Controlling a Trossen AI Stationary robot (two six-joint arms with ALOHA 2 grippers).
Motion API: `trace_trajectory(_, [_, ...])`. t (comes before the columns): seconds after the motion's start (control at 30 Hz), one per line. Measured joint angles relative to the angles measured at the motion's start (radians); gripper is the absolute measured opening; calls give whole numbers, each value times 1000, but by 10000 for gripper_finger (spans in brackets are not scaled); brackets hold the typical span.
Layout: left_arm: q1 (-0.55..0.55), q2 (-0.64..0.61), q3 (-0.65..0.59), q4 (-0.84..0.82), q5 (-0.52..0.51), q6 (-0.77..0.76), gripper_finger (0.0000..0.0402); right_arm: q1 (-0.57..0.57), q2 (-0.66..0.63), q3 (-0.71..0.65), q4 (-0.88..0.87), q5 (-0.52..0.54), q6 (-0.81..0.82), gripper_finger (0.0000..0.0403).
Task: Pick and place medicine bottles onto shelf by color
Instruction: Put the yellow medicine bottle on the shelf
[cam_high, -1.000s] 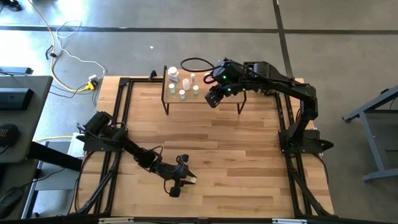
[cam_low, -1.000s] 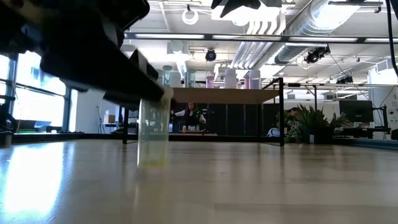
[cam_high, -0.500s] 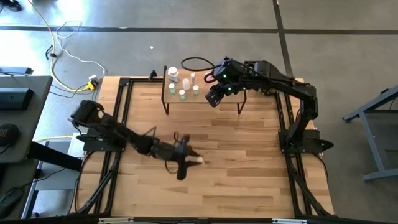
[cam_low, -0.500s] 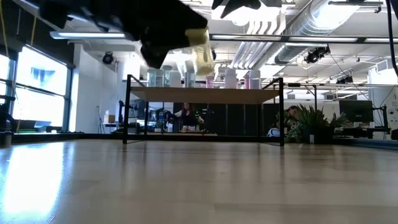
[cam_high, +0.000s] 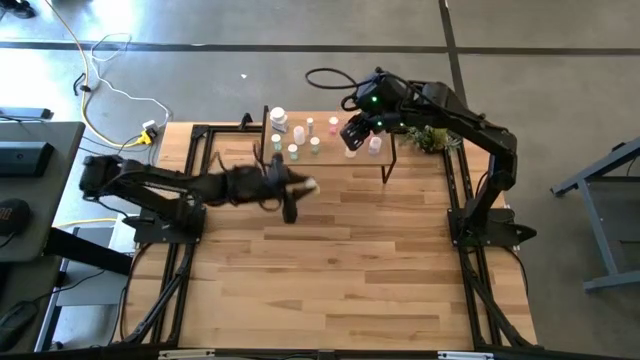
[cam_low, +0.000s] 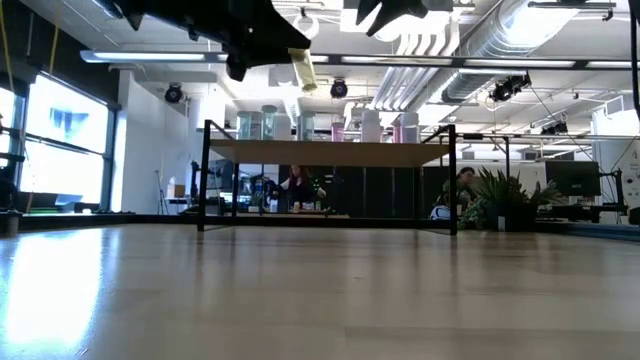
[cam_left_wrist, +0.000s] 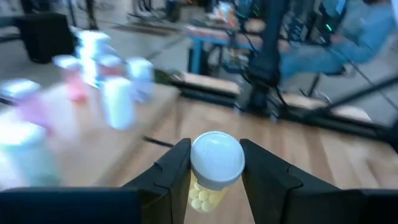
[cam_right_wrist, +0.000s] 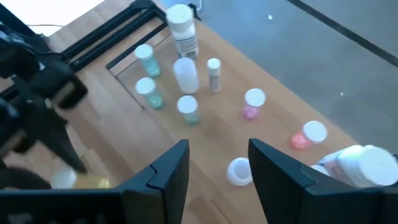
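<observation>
Wood surface: light plank counter (cam_high: 340, 270), bare across its near half.
Shelf: low light-wood board on thin black legs (cam_high: 330, 150) at the far side of the counter; in the low view (cam_low: 330, 153) bottles stand in a row along its top.
Left hand: (cam_high: 300, 187) stretched out across the counter, raised above it, just in front of the shelf's left part. Its two fingers are clenched on a yellow-filled bottle.
Yellow-filled bottle: (cam_left_wrist: 214, 169) white cap, pale yellow tablets visible through the wall, pinched on both sides below the cap; in the low view (cam_low: 301, 68) it hangs tilted in the air, above shelf height.
Right hand: (cam_high: 352, 134) hovers over the shelf's right-centre part; its fingers (cam_right_wrist: 163, 177) stand apart with nothing between them.
Bottles on shelf, left group: a tall white bottle (cam_right_wrist: 181, 29) at the far end, three green ones (cam_right_wrist: 148, 92) and some white ones near it.
Bottles on shelf, middle: two pink ones with white caps (cam_right_wrist: 252, 102), both of them upright; a small white jar (cam_right_wrist: 238, 171) beside them.
Wide white bottle: (cam_right_wrist: 357, 163) close to the right hand.
</observation>
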Motion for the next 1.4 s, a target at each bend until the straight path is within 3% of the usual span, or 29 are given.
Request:
trace_trajectory(0.17, [125,-75,4,-4,28,10,118,-30,0,0,0,0,-6,156])
trace_trajectory(0.37, [244,-100,108,-65,31,103,117,-47,0,0,0,0,-6,156])
trace_trajectory(0.7, [388,9,320,-219,124,168,117,-52,0,0,-2,8,-32,156])
trace_trajectory(1.03, [398,209,429,-221,224,148,117,-73,0,0,-46,80,-58,156])
trace_trajectory(1.3, [367,311,481,-223,235,142,117,-124,0,0,-75,78,-58,156])
trace_trajectory(1.4, [348,331,483,-230,195,117,117,-135,0,0,-75,78,-58,156])
